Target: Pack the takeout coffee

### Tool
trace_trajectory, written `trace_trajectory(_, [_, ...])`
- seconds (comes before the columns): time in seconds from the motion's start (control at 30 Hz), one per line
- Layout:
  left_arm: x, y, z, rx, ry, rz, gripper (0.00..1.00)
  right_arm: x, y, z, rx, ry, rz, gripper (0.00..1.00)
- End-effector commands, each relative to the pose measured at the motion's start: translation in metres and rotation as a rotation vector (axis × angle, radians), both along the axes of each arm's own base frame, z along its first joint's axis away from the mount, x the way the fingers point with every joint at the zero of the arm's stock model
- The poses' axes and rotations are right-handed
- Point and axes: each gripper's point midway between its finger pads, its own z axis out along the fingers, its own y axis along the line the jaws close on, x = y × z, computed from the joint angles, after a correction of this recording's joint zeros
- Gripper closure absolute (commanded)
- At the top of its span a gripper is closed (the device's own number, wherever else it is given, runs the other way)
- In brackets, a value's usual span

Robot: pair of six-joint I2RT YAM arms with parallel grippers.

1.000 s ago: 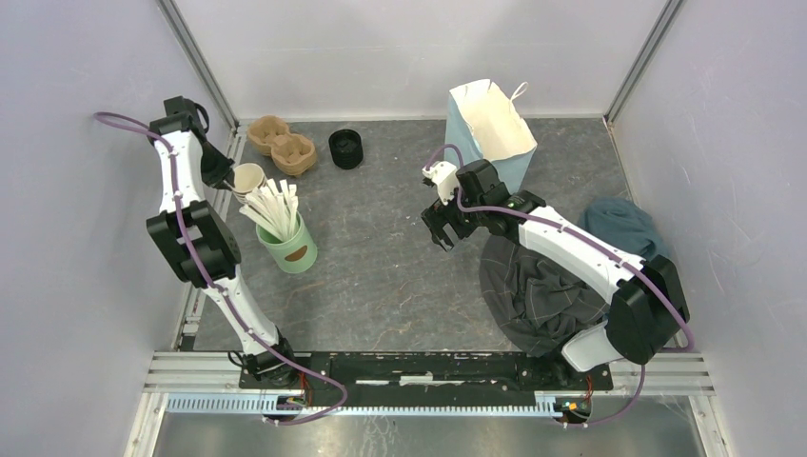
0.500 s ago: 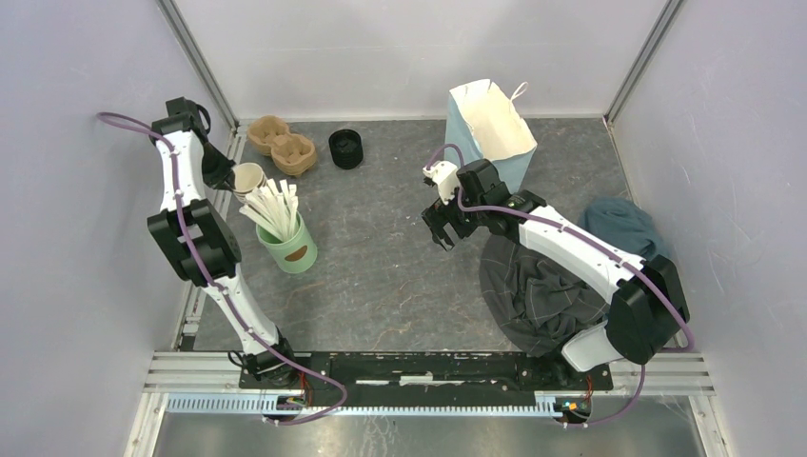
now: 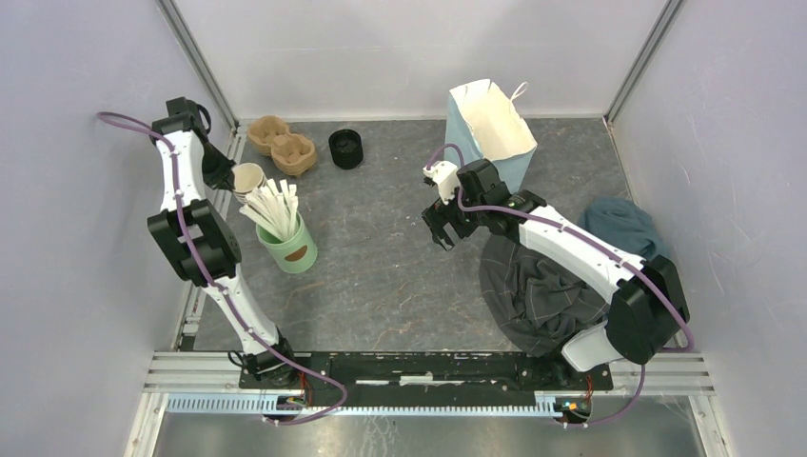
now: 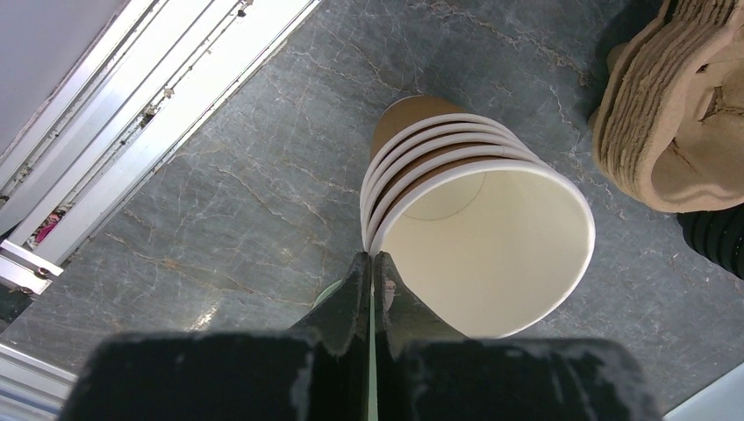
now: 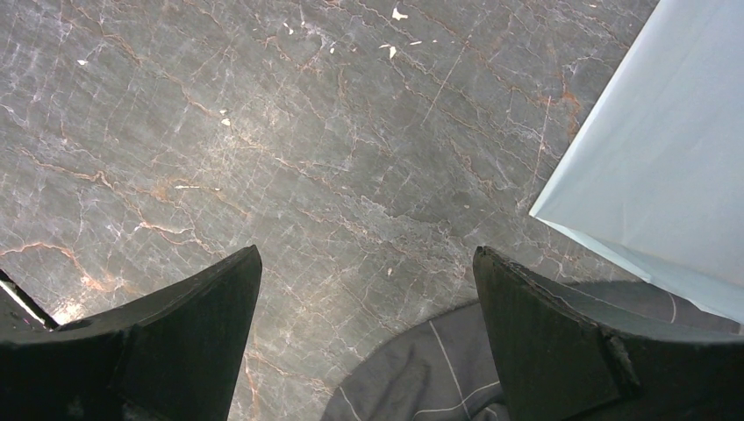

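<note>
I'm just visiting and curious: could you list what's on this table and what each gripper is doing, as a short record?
Left gripper: shut, tips at the cups' rim
Right gripper: open, above bare table beside the bag
Cups: nested, no lids on
Lids: black stack by the carriers
Green cup: holds white sticks
Grey cloth: front right

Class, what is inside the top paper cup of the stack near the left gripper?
Nothing: the top cup shows only its bare white wall and bottom. It nests in more brown cups, of which little but the rims show; their insides are covered.
</note>
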Motion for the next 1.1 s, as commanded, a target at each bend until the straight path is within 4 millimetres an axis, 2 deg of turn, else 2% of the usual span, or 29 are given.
trace_trajectory(0.0, [0.002, 0.007, 0.040, 0.077, -0.089, 0.000, 0.98, 0.006, 0.008, 0.009, 0.044, -0.019, 0.000, 0.02])
trace_trajectory(0.2, [0.005, 0.009, 0.058, 0.101, -0.158, 0.031, 0.98, 0.004, 0.009, 0.010, 0.052, -0.013, 0.005, 0.02])
trace_trajectory(0.4, [-0.002, 0.008, 0.060, 0.114, -0.160, 0.033, 0.98, 0.004, 0.011, 0.011, 0.061, -0.011, 0.007, 0.02])
trace_trajectory(0.5, [-0.003, 0.010, 0.071, 0.131, -0.190, 0.038, 0.98, 0.003, 0.011, 0.012, 0.065, -0.009, 0.009, 0.02])
trace_trajectory(0.73, [0.001, 0.010, 0.130, 0.151, -0.341, 0.112, 0.98, 0.002, 0.012, 0.014, 0.074, -0.002, 0.012, 0.02])
trace_trajectory(0.97, [-0.004, -0.005, 0.193, 0.116, -0.516, 0.152, 0.98, 0.002, 0.008, 0.019, 0.068, -0.021, -0.002, 0.02])
trace_trajectory(1.07, [-0.005, -0.018, 0.210, 0.076, -0.582, 0.123, 0.98, 0.003, 0.006, 0.021, 0.064, -0.031, -0.008, 0.02])
